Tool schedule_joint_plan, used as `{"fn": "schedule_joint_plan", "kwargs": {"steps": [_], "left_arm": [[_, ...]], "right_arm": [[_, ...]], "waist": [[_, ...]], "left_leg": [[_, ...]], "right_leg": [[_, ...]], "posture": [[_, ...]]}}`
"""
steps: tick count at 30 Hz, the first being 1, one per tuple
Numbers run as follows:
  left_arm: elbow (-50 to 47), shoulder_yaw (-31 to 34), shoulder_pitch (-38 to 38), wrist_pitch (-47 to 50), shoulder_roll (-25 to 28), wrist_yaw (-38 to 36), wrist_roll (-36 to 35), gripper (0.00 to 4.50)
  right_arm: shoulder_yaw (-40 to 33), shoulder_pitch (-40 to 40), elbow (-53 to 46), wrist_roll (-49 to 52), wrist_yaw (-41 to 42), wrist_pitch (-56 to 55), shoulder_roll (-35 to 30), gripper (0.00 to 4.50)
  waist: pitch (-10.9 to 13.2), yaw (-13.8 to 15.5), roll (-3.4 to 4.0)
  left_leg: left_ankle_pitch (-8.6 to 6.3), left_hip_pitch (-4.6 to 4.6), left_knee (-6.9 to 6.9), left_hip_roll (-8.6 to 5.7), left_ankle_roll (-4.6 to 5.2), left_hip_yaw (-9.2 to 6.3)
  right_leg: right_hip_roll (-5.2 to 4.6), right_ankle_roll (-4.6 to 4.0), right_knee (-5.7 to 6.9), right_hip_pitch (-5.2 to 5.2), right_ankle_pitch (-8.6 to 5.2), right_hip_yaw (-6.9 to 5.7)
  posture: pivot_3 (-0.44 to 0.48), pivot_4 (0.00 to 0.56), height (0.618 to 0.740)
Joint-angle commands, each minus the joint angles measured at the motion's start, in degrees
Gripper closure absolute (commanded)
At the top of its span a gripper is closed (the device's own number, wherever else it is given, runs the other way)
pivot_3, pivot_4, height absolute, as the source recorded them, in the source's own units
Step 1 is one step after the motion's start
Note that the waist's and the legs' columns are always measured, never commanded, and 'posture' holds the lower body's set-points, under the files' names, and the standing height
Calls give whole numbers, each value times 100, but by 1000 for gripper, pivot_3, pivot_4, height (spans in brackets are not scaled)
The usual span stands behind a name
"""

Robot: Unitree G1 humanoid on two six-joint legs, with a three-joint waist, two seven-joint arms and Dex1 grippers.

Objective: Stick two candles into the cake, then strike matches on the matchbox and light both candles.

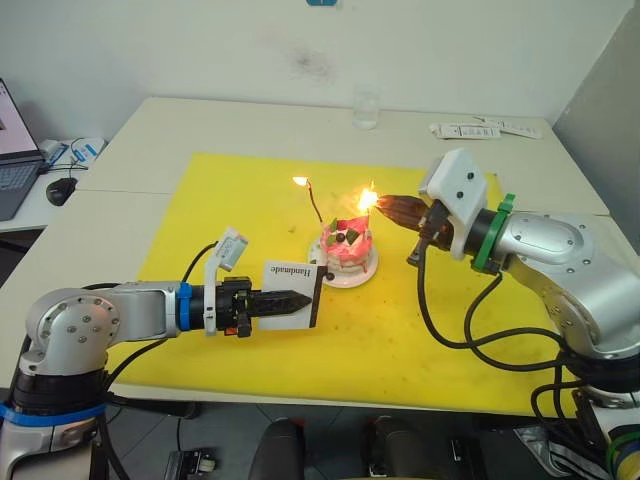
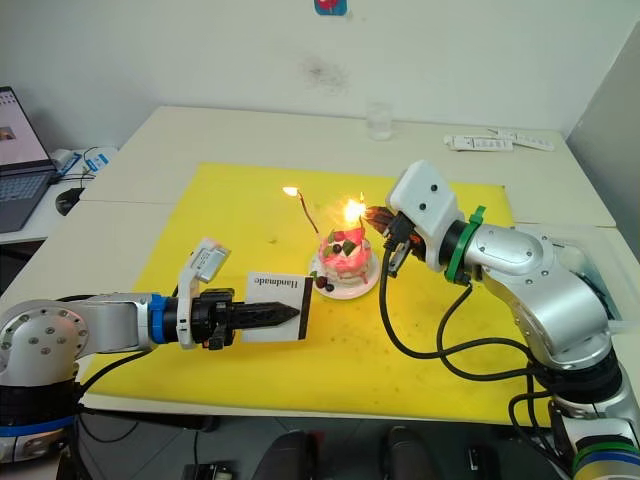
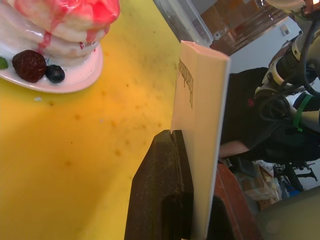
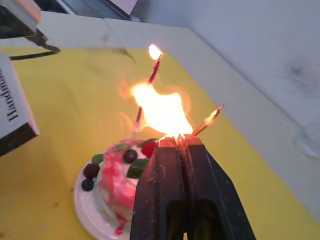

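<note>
Flame spreads wide at the tip of the right end effector (image 4: 179,141), whose fingers are pinched together on a burning match that is largely hidden by the fire, just above the cake (image 1: 346,247) at the centre of the head view. One candle (image 1: 314,204) stands lit to the upper left of the cake; the second candle (image 4: 209,120) leans out beside the flame, its tip apparently catching. The left end effector (image 1: 284,300) clamps the matchbox (image 1: 291,290) upright at lower centre, near the plate on the yellow mat (image 1: 220,200). Doing this well likely means holding the match steady at the second wick until its flame stands alone, then lifting clear, since the fire sits close to the fingertips and the cake topping.
</note>
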Motion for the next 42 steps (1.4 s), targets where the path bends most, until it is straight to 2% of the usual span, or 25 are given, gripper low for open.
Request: {"fn": "schedule_joint_plan", "kwargs": {"steps": [1, 18, 42], "left_arm": [[-165, -13, -69, -119, -24, -138, -3, 4500], [-29, -190, -327, -137, -155, -121, 83, 4500], [-102, -172, -281, -109, -190, -141, 85, 4500]], "right_arm": [[-58, -143, 21, -243, -77, -263, 18, 4474], [-76, -154, 251, -609, -10, -593, 152, 4474], [-94, -134, 204, -605, 0, -566, 193, 4474]], "waist": [[0, 7, 0], [0, 14, 0], [0, 14, 0]], "left_leg": [[0, -3, 0, 1, 0, 0], [0, -2, 0, 1, 1, -2], [0, -2, 0, 2, 1, -3]], "right_leg": [[0, 0, 0, -3, 0, 0], [3, -1, 3, -4, 0, -3], [3, -1, 4, -4, 0, -3]], "posture": [[0, 150, 740], [0, 150, 740], [0, 150, 740]]}}
